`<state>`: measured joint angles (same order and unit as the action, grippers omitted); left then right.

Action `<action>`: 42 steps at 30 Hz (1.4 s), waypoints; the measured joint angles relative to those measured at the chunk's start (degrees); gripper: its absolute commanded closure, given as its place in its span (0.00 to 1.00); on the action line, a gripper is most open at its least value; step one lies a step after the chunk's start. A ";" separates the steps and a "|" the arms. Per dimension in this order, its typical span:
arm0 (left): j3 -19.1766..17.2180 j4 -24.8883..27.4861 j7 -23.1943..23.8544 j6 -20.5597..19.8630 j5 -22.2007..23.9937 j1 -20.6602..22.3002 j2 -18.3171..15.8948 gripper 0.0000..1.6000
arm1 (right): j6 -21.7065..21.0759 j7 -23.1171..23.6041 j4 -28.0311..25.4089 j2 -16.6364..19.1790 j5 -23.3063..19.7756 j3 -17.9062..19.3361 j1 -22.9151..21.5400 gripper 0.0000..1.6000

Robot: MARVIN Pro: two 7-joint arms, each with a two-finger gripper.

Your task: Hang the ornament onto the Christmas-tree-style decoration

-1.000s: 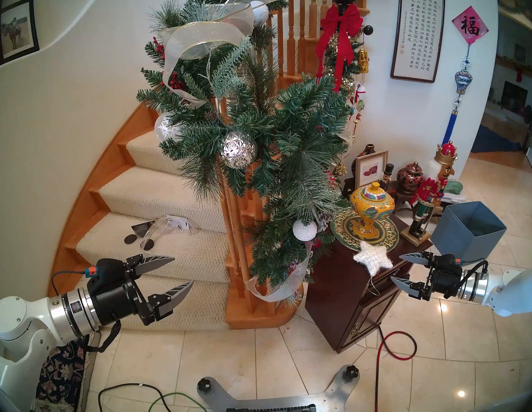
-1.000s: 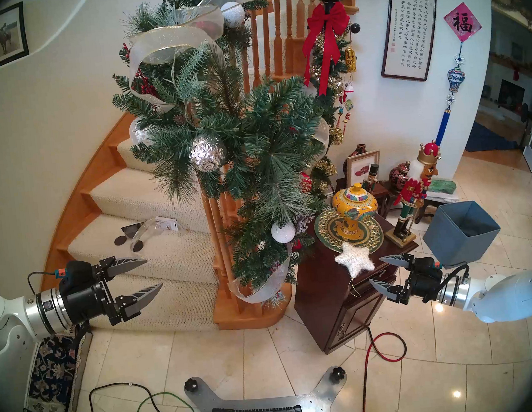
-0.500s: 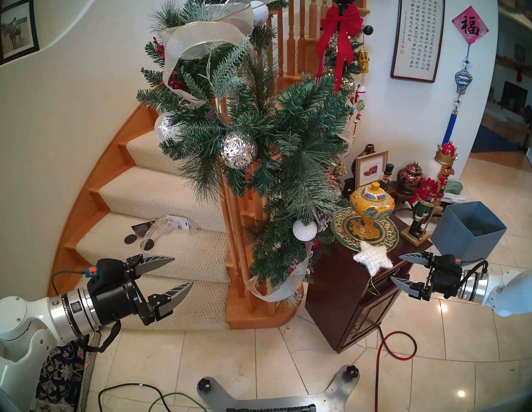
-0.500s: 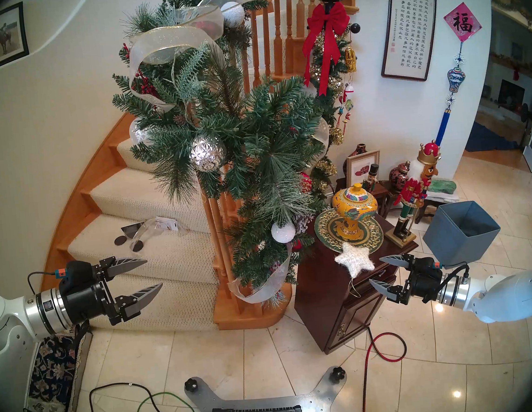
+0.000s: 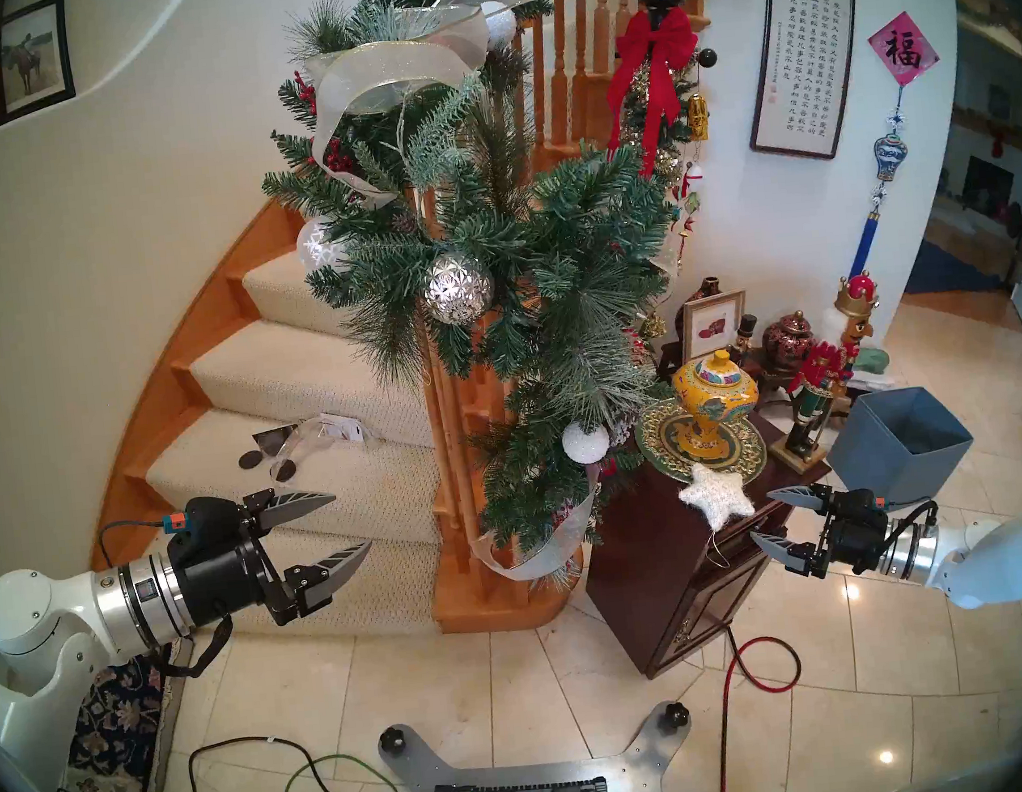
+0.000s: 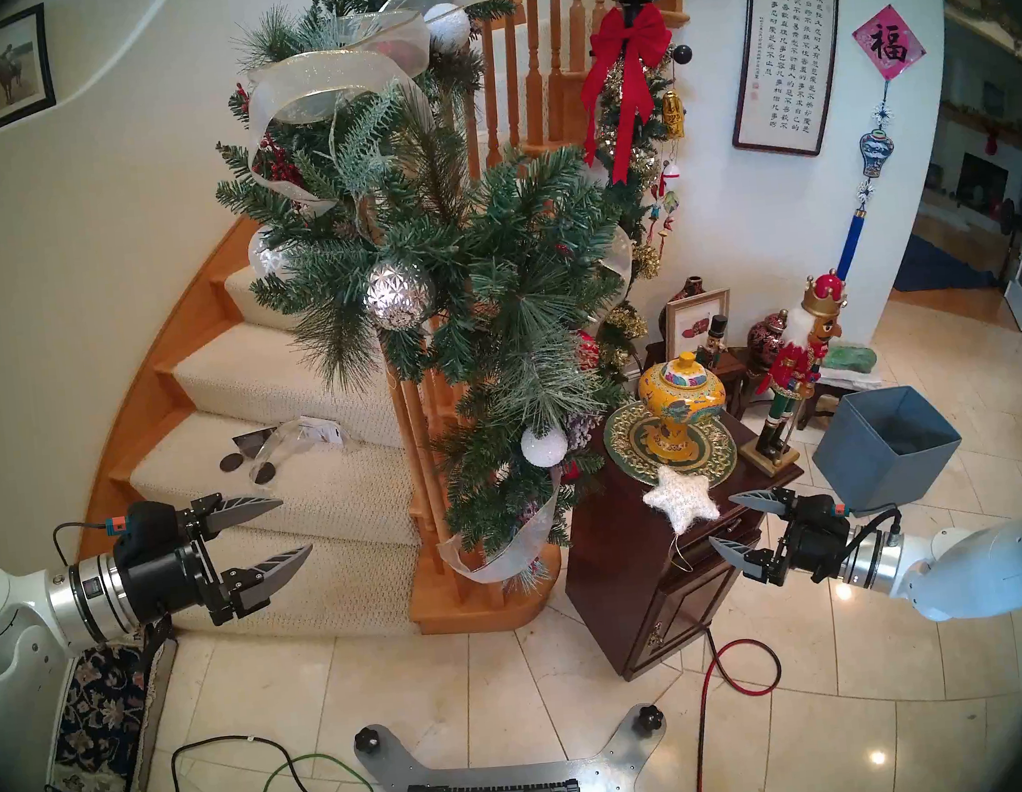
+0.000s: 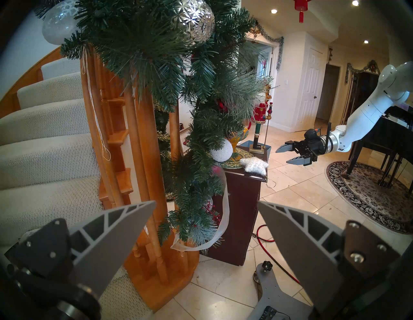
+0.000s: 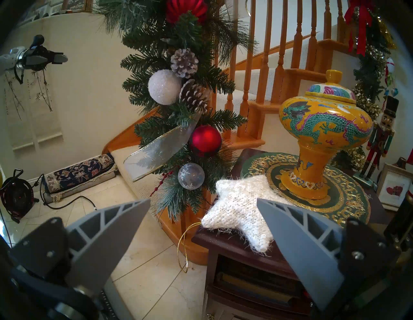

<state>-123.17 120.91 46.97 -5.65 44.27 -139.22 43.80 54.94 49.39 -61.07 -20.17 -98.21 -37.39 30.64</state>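
Nothing has moved since the earlier frames: both our arms hang where they were. Our right claw point(image 5: 761, 517) stands wide and empty, pointing at the near corner of the dark wooden bench point(image 5: 646, 535), just beside the star ornament point(image 5: 716, 496) but apart from it. The white fuzzy star lies flat on the bench's front edge, one point overlapping the green-and-gold mat point(image 5: 743, 444) under the yellow dragon jar point(image 5: 714, 397), its gold string loop point(image 8: 186, 241) dangling over the edge. Our left claw point(image 5: 352, 519) is likewise wide and empty, held above the carpeted stairs point(image 5: 307, 368), well apart from the star. Between the claws the pine garland point(image 5: 521, 273) drapes down the wooden banister point(image 7: 136, 138), carrying a faceted silver ball point(image 5: 459, 287), a small white glittery ball point(image 5: 586, 441) and sheer ribbon point(image 5: 390, 74).
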 measured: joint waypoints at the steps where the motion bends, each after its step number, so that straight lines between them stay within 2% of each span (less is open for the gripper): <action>1: 0.00 0.00 0.00 0.00 0.00 0.00 0.00 0.00 | 0.00 0.00 0.00 0.00 0.00 0.00 0.00 0.00; 19: 0.00 0.00 0.00 0.00 0.00 0.00 0.00 0.00 | 0.00 -0.07 -0.59 0.22 0.79 -0.01 -0.14 0.00; 42: 0.02 0.00 0.00 0.00 0.00 0.00 0.00 0.00 | 0.00 0.06 -4.87 6.57 4.59 0.01 -0.96 0.00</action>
<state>-123.15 120.91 46.97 -5.65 44.28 -139.22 43.79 54.95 49.45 -65.93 -13.60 -93.62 -37.38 29.68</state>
